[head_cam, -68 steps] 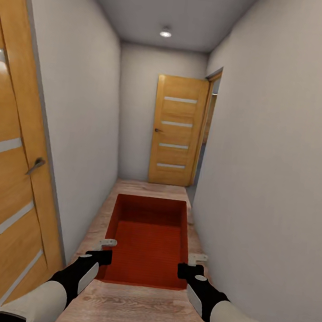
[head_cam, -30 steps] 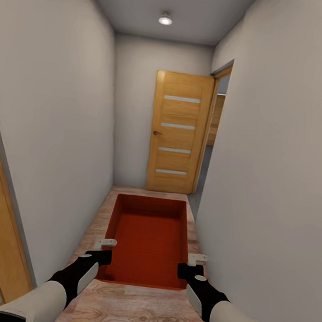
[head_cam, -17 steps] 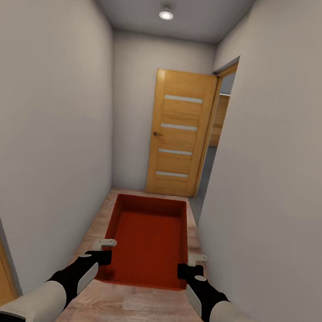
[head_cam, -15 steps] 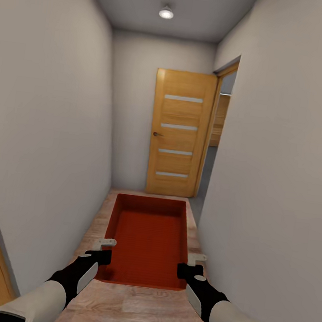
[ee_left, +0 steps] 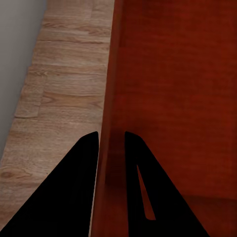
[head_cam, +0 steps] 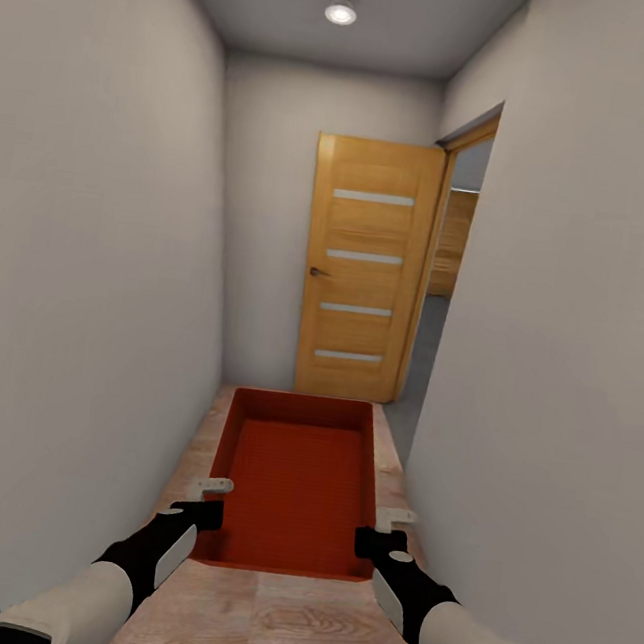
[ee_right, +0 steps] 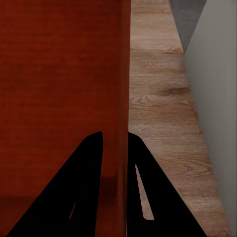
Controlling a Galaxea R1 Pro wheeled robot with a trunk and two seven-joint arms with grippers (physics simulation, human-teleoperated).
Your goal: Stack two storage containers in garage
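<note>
The storage container (head_cam: 297, 485) is the landmark here: a red-orange open bin, carried in front of the robot above the wood plank floor (head_cam: 274, 629) of a narrow hallway with grey walls.

To the left of the container is the left gripper (head_cam: 207, 499). In the left wrist view its two dark fingers (ee_left: 74, 192) stand on both sides of the container's left wall (ee_left: 111, 123), one outside and one inside — it is closed on this wall.

Beyond the far end of the container there is a wooden door (head_cam: 366, 267) with four pale stripes, and a ceiling lamp (head_cam: 341, 10) shines above.

To the right of the container is the right gripper (head_cam: 384, 529). The right wrist view shows its fingers (ee_right: 79, 192) pinching the container's right wall (ee_right: 123, 98) in the same manner. Farther right of the door, a doorway (head_cam: 448, 277) opens in the right wall.
</note>
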